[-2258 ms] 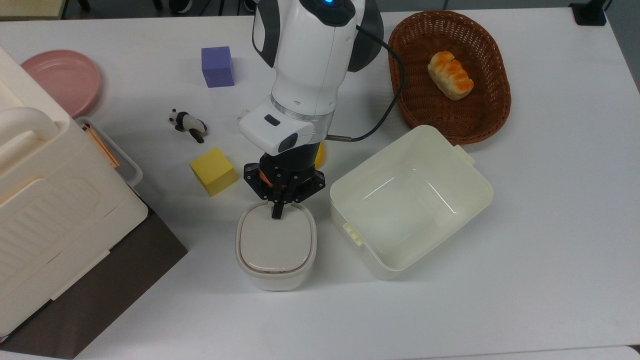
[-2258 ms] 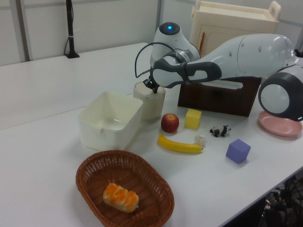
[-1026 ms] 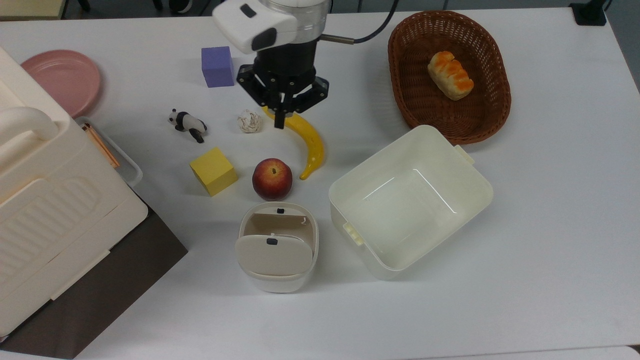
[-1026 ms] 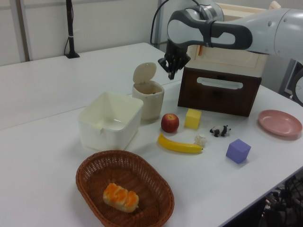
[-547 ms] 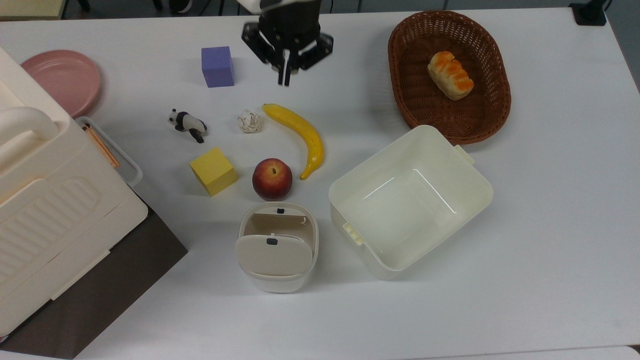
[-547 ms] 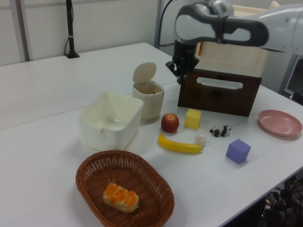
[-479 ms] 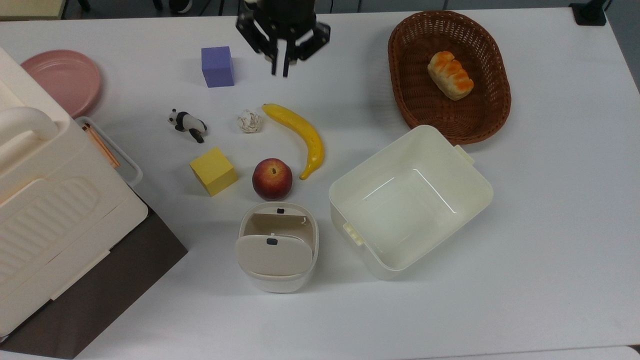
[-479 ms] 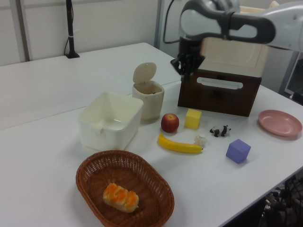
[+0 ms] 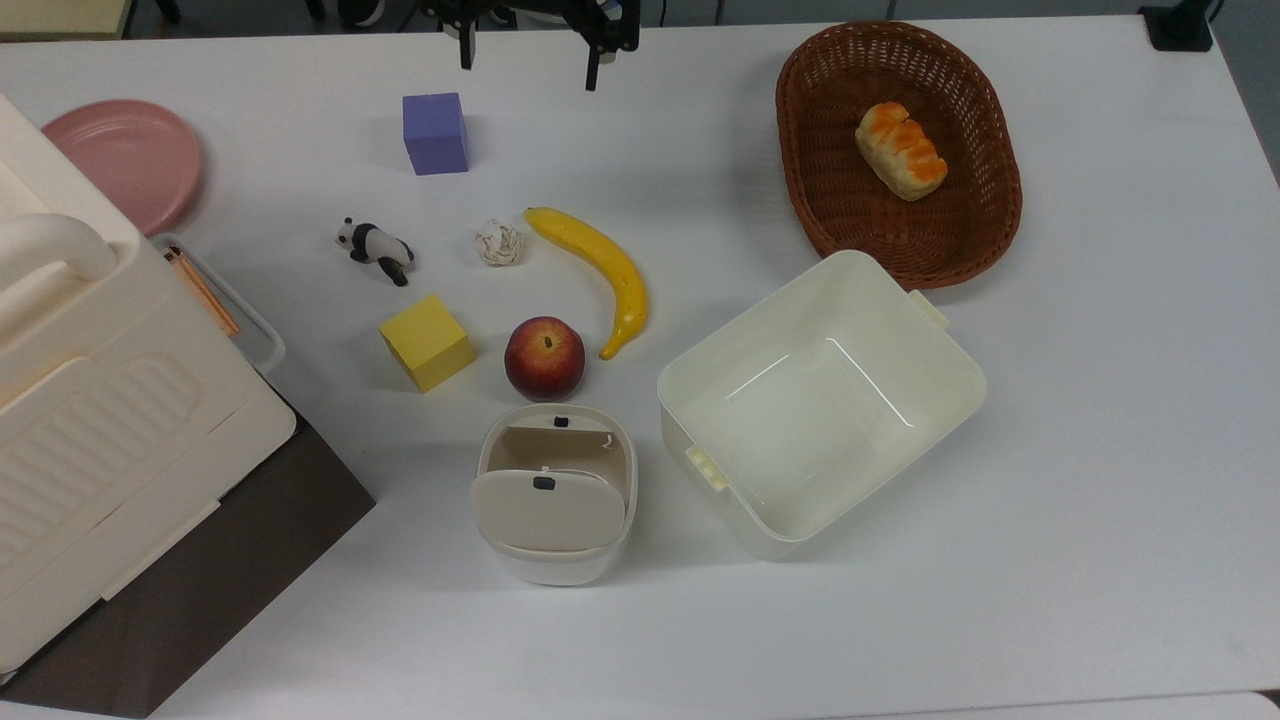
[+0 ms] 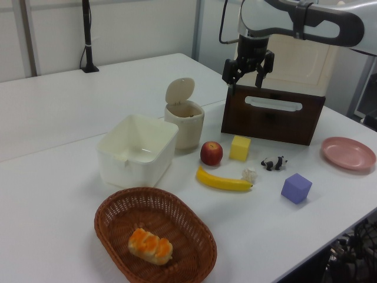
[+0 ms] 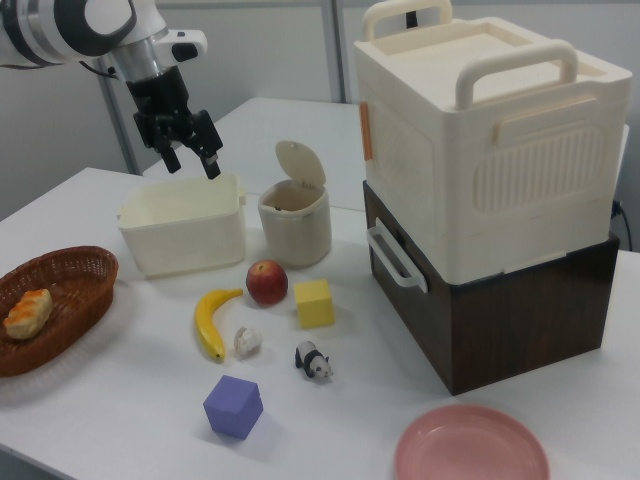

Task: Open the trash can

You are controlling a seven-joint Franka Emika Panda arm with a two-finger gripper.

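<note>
The trash can (image 9: 553, 492) stood with its lid (image 10: 179, 91) raised; the opening looked done. The jaws (image 10: 247, 73) hung wide and empty, well apart from it; no further move seemed needed.

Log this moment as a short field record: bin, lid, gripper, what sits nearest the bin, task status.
bin: trash can, upright on the table
lid: lid tipped up at the hinge, mouth exposed
gripper: gripper raised in the air, apart from the bin, fingers spread, holding nothing
neighbours: apple just above the bin in the top view; tub on the top view's right of it
status: bin stands open
</note>
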